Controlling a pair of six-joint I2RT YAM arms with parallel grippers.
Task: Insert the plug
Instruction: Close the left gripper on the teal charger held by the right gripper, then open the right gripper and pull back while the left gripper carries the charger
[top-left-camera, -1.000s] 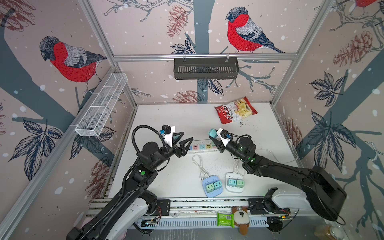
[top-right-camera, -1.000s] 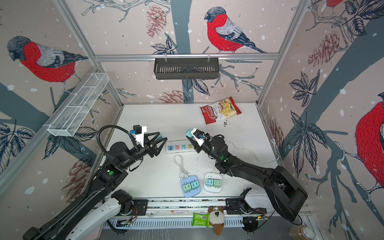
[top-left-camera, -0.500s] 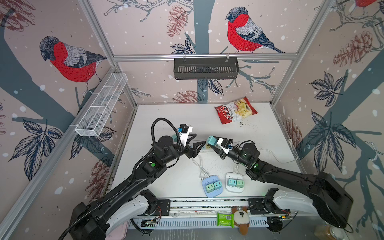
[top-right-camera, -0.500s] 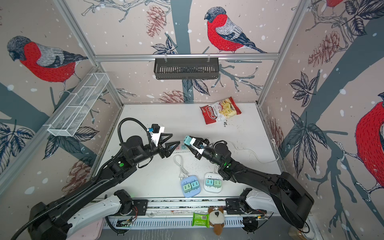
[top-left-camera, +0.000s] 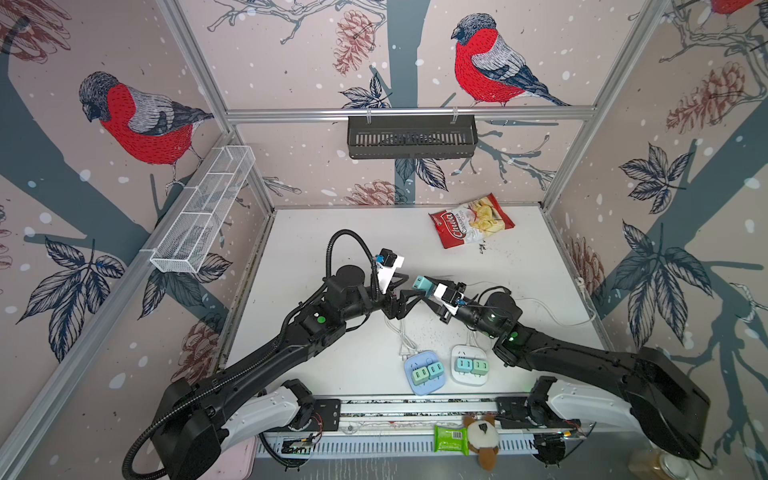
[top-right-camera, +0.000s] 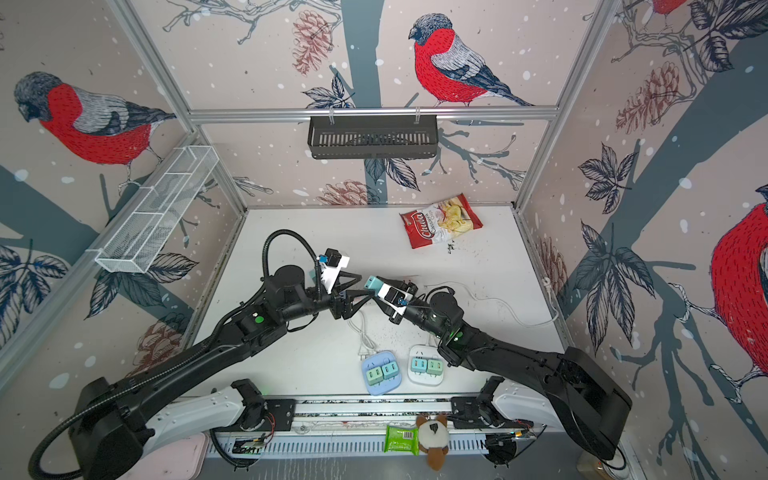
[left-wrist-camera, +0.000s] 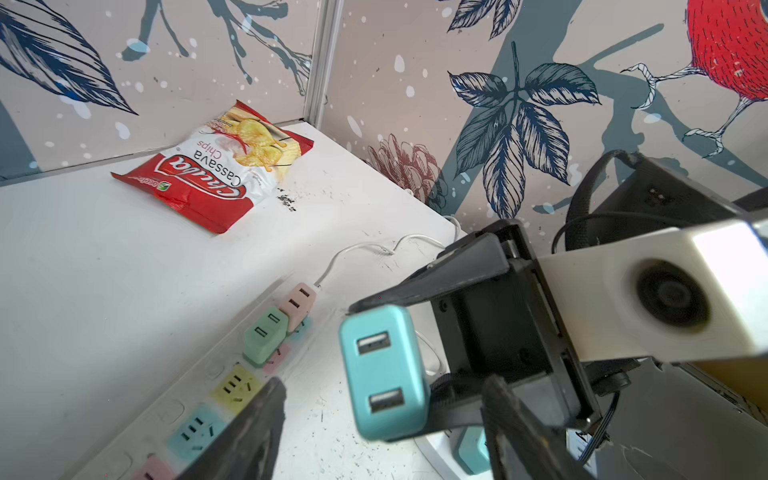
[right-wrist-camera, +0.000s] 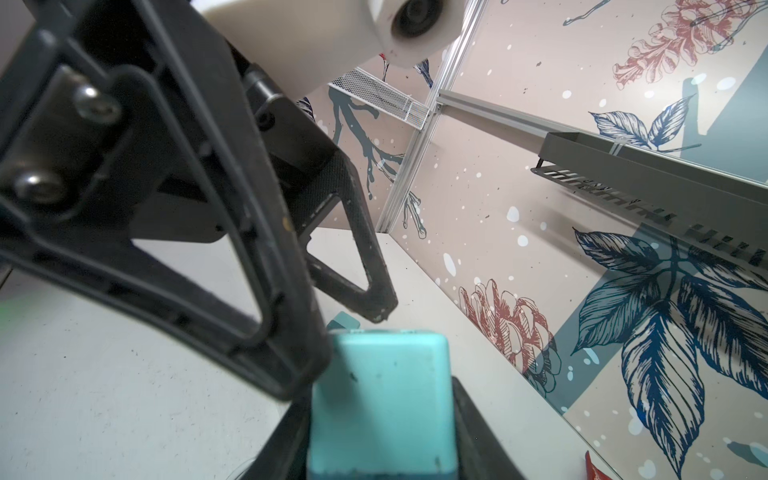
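right gripper (right-wrist-camera: 380, 440): clamped on the teal plug (right-wrist-camera: 380, 399), gripping its rear end.
left gripper (left-wrist-camera: 384, 388): jaws wide, one finger on each side of the plug's free end, a gap showing on both sides.
teal plug: in the air between the two grippers, its two usb ports facing the left wrist.
power strip (left-wrist-camera: 235, 388): on the table, under the left fingers.
green plug (left-wrist-camera: 264, 334), pink plug (left-wrist-camera: 297, 305): seated side by side in the strip, beyond the left fingers.
chips bag (left-wrist-camera: 216, 174): well beyond both grippers, by the wall.
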